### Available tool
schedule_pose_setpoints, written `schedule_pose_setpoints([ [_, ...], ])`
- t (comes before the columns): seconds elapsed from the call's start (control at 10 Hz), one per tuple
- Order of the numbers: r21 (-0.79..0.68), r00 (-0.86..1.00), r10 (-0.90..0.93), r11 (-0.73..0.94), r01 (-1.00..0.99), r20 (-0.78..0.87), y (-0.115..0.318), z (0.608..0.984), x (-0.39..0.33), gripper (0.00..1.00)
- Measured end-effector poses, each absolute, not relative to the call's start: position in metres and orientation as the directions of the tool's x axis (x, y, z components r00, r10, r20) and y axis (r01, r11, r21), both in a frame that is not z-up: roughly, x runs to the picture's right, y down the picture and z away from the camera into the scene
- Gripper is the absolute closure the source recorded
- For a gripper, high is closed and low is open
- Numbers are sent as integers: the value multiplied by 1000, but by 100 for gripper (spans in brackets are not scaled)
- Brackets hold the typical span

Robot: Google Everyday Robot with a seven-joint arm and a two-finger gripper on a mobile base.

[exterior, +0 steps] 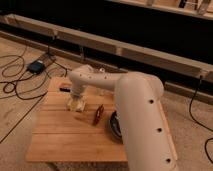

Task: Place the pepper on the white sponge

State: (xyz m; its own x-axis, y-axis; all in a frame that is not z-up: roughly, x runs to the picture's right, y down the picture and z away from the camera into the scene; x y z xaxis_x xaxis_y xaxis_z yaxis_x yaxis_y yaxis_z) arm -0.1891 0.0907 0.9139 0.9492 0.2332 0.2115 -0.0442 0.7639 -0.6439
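Slatted wood table (60,137), smooth matt plastic arm (142,100), tool (76,98) over white sponge (79,106)
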Motion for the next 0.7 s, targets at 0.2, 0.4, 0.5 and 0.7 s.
schedule_pose_setpoints([
  [0.2, -635, 959, 190, 773, -14, 211, 88, 914, -172, 26],
  [0.4, -622, 969, 107, 781, 56, 222, 85, 905, -150, 26],
  [0.5, -620, 972, 76, 780, 82, 224, 86, 900, -142, 26],
  [0.7, -622, 974, -1, 770, 146, 227, 91, 889, -121, 26],
])
